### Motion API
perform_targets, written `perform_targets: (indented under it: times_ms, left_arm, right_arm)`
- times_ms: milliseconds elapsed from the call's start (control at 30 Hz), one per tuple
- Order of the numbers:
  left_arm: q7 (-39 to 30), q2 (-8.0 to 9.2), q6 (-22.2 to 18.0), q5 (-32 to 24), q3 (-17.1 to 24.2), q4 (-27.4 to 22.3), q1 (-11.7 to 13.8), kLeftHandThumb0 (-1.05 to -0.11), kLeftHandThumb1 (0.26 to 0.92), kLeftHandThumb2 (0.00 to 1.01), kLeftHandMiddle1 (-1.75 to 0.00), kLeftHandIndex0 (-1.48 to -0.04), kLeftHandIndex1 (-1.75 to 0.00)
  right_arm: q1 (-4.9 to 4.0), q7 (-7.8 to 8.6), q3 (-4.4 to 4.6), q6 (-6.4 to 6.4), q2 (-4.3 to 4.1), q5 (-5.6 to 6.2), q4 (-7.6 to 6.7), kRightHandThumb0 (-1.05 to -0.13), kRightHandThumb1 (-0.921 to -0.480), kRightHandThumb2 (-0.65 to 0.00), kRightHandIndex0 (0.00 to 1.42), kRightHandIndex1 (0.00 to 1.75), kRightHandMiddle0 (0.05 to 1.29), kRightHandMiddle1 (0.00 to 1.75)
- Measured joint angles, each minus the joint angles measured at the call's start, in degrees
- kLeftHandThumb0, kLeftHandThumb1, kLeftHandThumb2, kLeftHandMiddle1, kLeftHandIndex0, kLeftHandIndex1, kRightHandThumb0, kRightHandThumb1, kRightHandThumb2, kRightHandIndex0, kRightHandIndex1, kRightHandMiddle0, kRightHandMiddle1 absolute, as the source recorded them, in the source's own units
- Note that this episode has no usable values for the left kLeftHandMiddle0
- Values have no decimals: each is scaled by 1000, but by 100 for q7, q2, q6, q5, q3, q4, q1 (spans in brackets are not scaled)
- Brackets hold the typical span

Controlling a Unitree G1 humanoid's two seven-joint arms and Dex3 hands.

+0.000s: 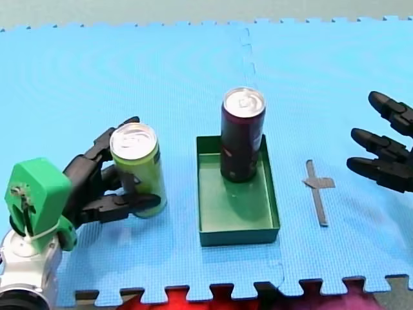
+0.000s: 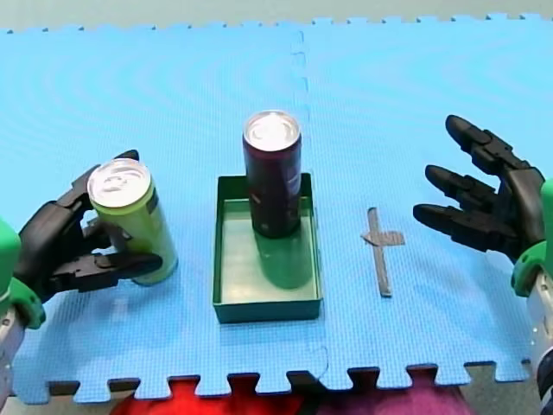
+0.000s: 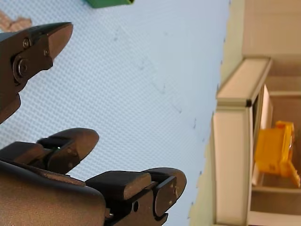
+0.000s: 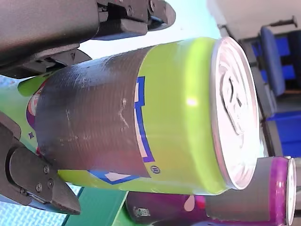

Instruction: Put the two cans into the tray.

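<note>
A: Status?

B: Our left hand (image 1: 103, 187) is closed around the green can (image 1: 137, 171), just left of the tray (image 1: 235, 210). The purple can (image 1: 242, 135) stands upright at the tray's far end. Our right hand (image 2: 484, 203) holds nothing, right of the tape mark (image 1: 317, 187).

A: Handling?

B: We judge it rigid, smooth and thin-walled, so we grip mid-body on the grey band (image 4: 84, 117). Its long axis is near vertical, lid up, leaning slightly away from the tray.

I see a lime-green can (image 1: 146, 163), grey-banded, at left; a dark purple can (image 1: 242, 142); a green tray (image 1: 239, 236); a blue mat (image 1: 129, 77).
</note>
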Motion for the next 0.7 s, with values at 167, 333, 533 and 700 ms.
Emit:
perform_targets:
  times_ms: [167, 333, 533, 700]
  left_arm:
    - [618, -142, -86, 51, 41, -25, 6, -475, 754, 10, -94, -1291, -45]
    - [1401, -196, -333, 371, 2, -31, 33, -450, 758, 4, -72, -1316, -26]
    - [2138, -172, -461, 733, -113, -52, 87, -433, 751, 0, -48, -1315, -11]
    - [2222, -166, -455, 769, -154, -56, 88, -422, 746, 0, -35, -1312, -5]
  right_arm:
    - [0, 0, -2, -8, -1, -2, 2, -798, -663, 0, 522, 0, 357, 0]
    - [0, 1, 0, -8, 0, -3, 2, -800, -663, 0, 522, 1, 357, 0]
    - [-1, -3, -1, -16, -6, -2, 2, -797, -662, 0, 520, 0, 356, 0]
    - [-8, 2, -14, -20, -5, 9, 2, -793, -663, 0, 519, 0, 357, 1]
